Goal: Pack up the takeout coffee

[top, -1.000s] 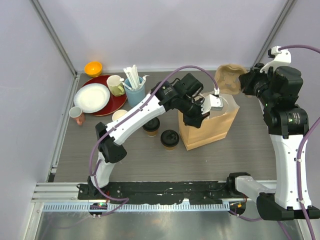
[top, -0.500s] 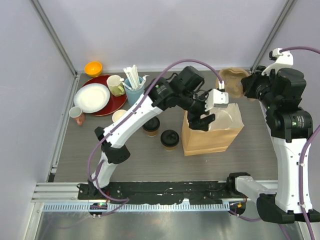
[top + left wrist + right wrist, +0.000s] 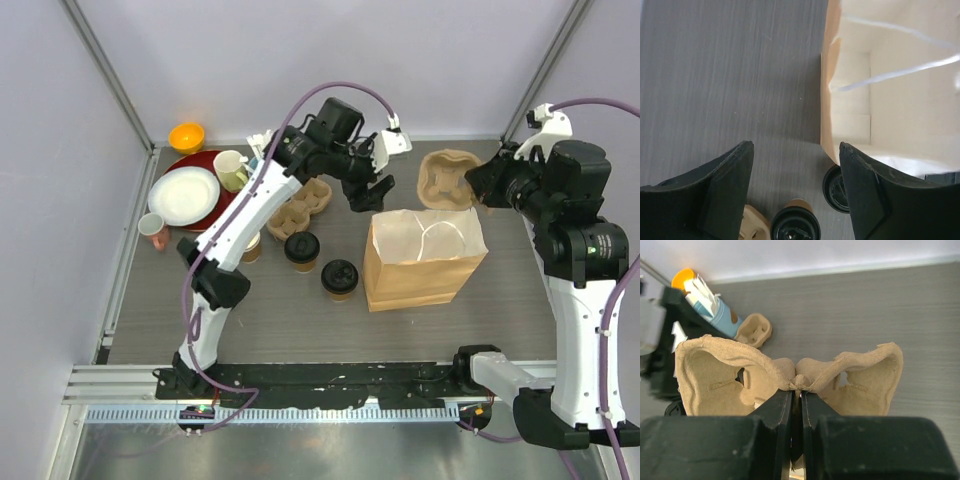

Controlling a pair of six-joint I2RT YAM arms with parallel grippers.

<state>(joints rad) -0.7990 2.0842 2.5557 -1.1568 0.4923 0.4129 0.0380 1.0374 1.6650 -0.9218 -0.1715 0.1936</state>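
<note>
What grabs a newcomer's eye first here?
The open brown paper bag stands mid-table, its pale inside facing the overhead camera. Beyond it, the right end effector pinches a moulded pulp cup carrier by its centre ridge, while the left end effector hovers open past the bag's left corner. Two black-lidded coffee cups sit left of the bag.

Left arm (image 3: 240, 215) stretches far forward, left claw (image 3: 795, 150) spread wide; right claw (image 3: 796, 396) pinched tight, apparently tilted downward.

Bag (image 3: 415, 275) mouth clear above; coffee cups (image 3: 340, 272) crowd its left.
</note>
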